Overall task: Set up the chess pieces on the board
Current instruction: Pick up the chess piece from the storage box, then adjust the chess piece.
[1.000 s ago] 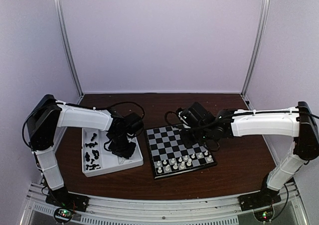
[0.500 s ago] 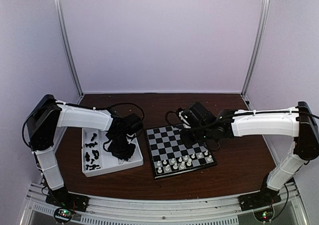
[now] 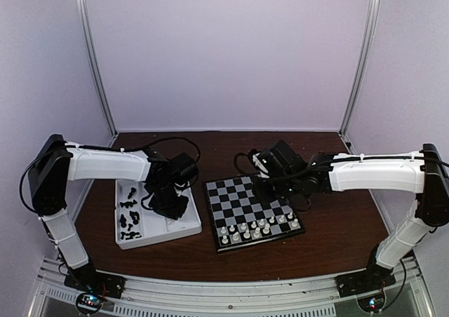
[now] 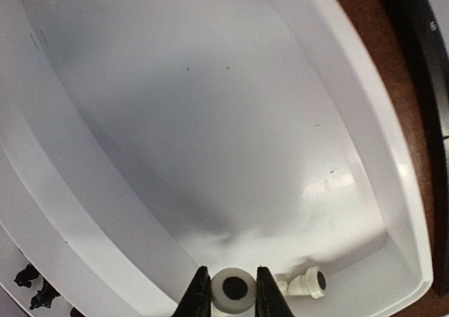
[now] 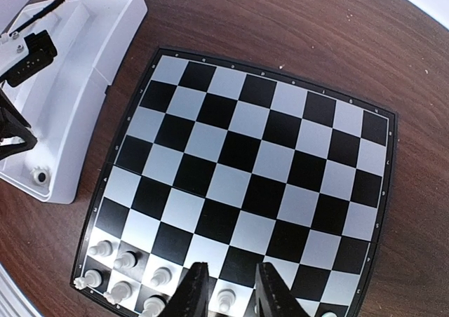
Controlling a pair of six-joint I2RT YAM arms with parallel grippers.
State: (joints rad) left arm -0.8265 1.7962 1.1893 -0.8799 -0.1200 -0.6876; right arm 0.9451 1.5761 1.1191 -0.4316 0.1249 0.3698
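Top view: left end effector (image 3: 168, 203) is down in the right compartment of the tray (image 3: 161, 234), which sits on the desk (image 3: 330, 240) just left of the board (image 3: 242, 205). Black pieces (image 3: 129, 212) lie loose in the tray's left compartment. White pieces (image 3: 252, 227) stand along the board's two near rows. Right end effector (image 3: 270, 184) hangs over the board's far right part. Left wrist view: fingers (image 4: 200, 297) are pressed on either side of a white piece (image 4: 233, 290), pinching it low in the compartment, round base toward the camera. A second piece (image 4: 306, 283), also white, lies on its side just beside it. Right wrist view: fingers (image 5: 195, 289) are slightly spread, high over the board's white rows. One standing piece on the board shows through the gap, not gripped.
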